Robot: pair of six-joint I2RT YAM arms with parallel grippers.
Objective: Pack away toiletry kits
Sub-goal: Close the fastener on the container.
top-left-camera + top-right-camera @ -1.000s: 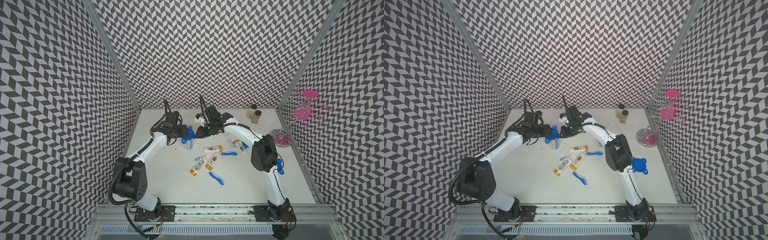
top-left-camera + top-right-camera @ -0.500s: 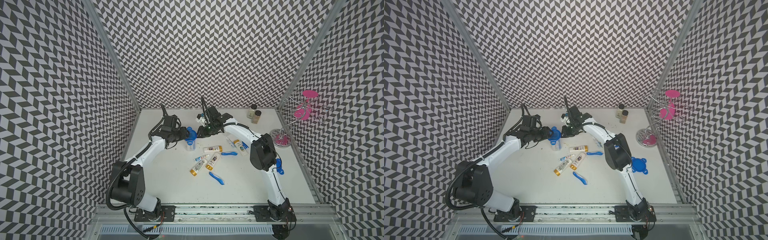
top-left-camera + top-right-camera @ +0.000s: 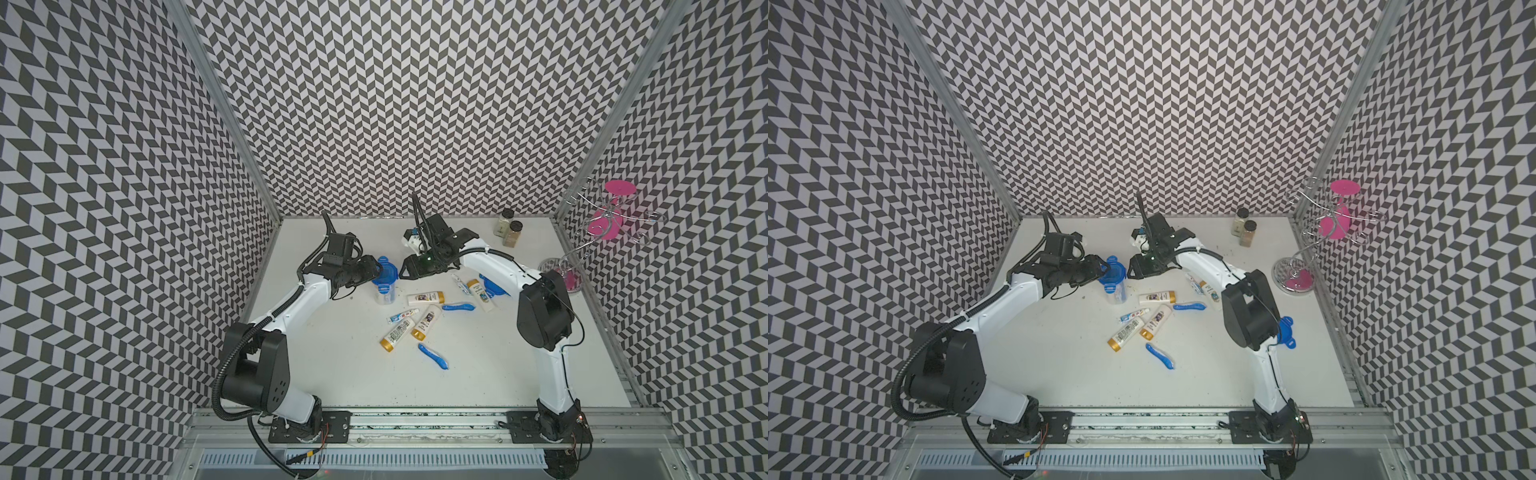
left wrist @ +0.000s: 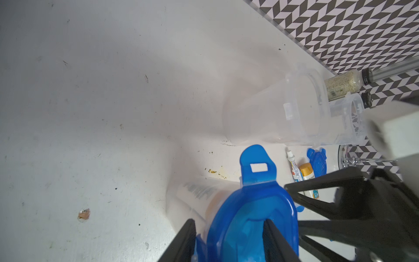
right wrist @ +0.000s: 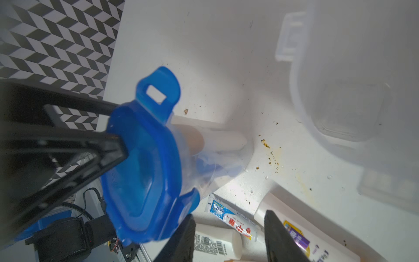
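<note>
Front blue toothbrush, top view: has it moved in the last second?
No. The front blue toothbrush lies in the same spot at the same slant, just in front of the gold-capped tube, its place unchanged against the spice jars.

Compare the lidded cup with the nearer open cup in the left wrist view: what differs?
The lidded cup carries a blue lid; the open cup has none. The lidded cup holds a tube; the open cup looks empty. The left gripper clamps the lidded cup's lid; no gripper holds the open cup. Both are clear, upright, on the table.
</note>
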